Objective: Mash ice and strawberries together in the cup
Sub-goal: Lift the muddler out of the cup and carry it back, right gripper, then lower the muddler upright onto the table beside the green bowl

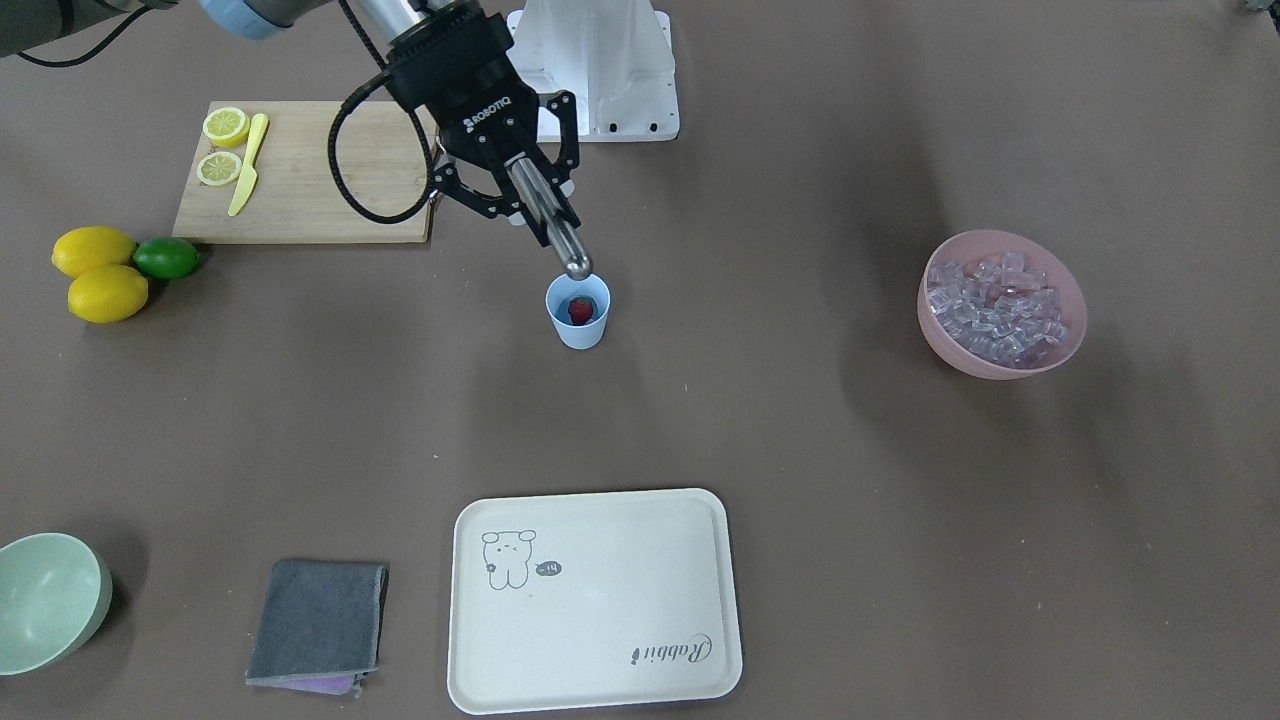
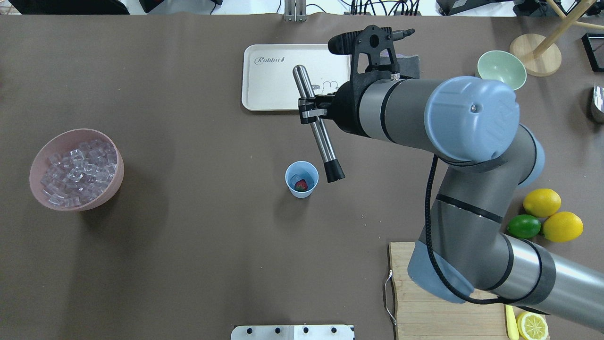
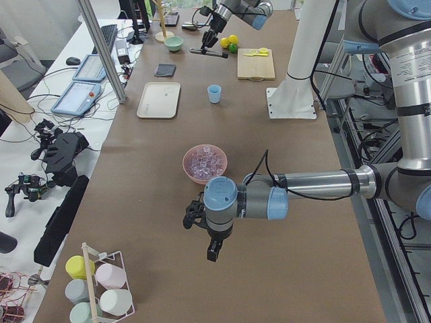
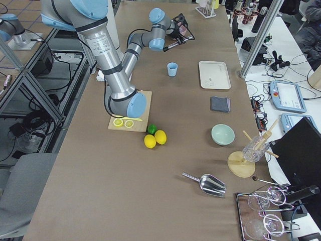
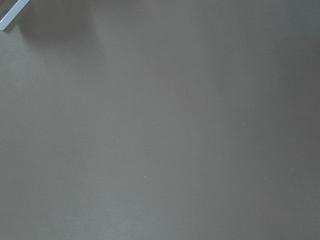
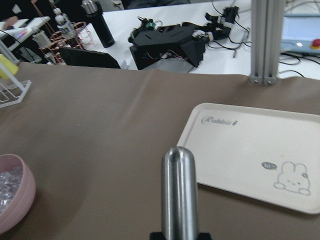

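— Since you hold the tool, how far along is the mashing?

— As far as I can judge, it is not yet begun. My right end effector (image 1: 530,195) is clenched on the steel muddler (image 2: 321,141), but the muddler is held at a slant in the air above the counter (image 1: 800,450), and no end of it is inside the cup (image 1: 580,335). I would have to turn its black head downward and bring it over the mouth first.

— What is in the cup?

— One whole red strawberry (image 1: 581,310), and beside it what looks like one clear ice cube (image 2: 295,179). So the filling seems done, and only the crushing is left. The cup stands upright near the middle of the counter.

— And the other containers?

— The pink bowl (image 1: 1000,368) is heaped with ice (image 1: 1000,305) and stands well apart from the cup.

— Your left end effector (image 3: 213,250)?

— It hangs over the counter, near the pink bowl; it is released.
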`<state>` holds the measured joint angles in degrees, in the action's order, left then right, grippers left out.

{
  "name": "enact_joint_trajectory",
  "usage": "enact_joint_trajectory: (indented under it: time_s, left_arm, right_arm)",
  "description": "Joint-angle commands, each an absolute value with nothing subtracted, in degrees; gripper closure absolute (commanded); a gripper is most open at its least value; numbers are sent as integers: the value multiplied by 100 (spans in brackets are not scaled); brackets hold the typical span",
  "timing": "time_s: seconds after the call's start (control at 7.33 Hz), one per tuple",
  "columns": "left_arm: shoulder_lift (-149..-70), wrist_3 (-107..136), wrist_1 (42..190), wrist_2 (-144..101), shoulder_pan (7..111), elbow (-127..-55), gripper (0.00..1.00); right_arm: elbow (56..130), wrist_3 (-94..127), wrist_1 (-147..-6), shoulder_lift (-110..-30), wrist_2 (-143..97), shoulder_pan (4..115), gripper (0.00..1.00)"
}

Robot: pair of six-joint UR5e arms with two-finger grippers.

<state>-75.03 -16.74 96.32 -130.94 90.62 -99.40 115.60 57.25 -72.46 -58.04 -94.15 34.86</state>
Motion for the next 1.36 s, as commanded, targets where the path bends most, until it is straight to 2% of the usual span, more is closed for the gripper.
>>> enact_joint_trajectory:
  time_s: [0.0, 0.14, 0.41, 0.82, 1.23]
  left_arm:
    - [-7558, -1679, 9633, -13087, 9053, -9809, 2]
    - [-7559, -1696, 9633, -13096, 9053, -9809, 2]
    - [-7559, -1696, 9633, -13096, 9053, -9800, 2]
    - [-7559, -1705, 9633, -13104, 9053, -9800, 2]
    - [-7550, -1705, 9633, -13105, 9053, -9774, 2]
  right_arm:
    - [11567, 6003, -8066, -6482, -11310, 4687, 100]
    - [11436, 6003, -8094, -6817, -11999, 5163, 100]
    - [10674, 5837, -8007, -7040, -12629, 5807, 100]
    - [10145, 5056, -7780, -7294, -11710, 5757, 100]
    - [9161, 4852, -5840, -7891, -11375, 5591, 100]
